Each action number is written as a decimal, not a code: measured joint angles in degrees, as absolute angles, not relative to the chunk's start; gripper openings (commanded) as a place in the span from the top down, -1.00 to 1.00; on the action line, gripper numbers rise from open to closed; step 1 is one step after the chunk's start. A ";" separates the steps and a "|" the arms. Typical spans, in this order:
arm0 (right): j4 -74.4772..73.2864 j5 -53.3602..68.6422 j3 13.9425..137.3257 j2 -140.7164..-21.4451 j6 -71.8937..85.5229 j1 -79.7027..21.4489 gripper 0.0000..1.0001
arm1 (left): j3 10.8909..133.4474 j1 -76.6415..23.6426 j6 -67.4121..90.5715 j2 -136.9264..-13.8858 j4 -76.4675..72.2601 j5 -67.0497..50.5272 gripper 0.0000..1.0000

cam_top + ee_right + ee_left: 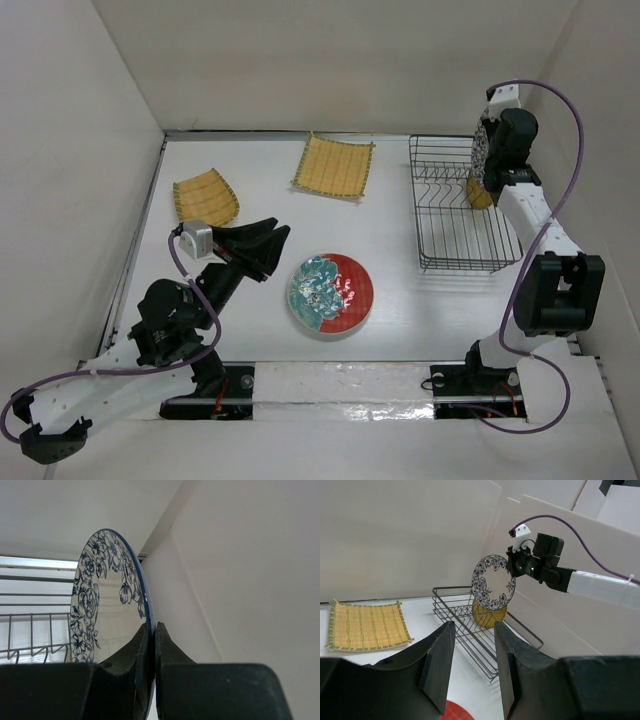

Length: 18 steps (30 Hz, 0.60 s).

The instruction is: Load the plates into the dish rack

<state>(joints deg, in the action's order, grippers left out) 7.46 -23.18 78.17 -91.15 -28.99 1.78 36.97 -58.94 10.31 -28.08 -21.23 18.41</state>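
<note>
Right tool [151, 630] grips patterned plate [100, 605] upright above rack [455, 220].

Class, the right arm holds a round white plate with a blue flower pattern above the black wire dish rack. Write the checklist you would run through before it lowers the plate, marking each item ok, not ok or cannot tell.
1. Grip: right gripper shut on the rim of the round white plate with blue flower pattern: ok.
2. Plate upright, on edge: ok.
3. Plate above the black wire dish rack, at its far end: ok.
4. Plate lined up with a free slot beside the small round yellow plate standing in the rack: cannot tell.
5. The left gripper open, empty, well away from the rack: ok.
</note>
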 measured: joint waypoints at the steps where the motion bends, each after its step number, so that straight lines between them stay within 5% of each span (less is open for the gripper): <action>1: 7.99 -23.18 77.71 -91.15 -28.97 1.83 1.00 | 36.95 -58.94 10.31 -28.10 -21.23 18.39 0.31; 18: 12.67 -22.13 67.55 -90.80 -25.30 2.26 1.00 | 36.12 -58.94 10.15 -28.38 -22.52 11.57 0.29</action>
<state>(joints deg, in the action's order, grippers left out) 12.67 -22.13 67.55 -90.80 -25.30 2.26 36.12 -58.94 10.15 -28.38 -22.52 11.57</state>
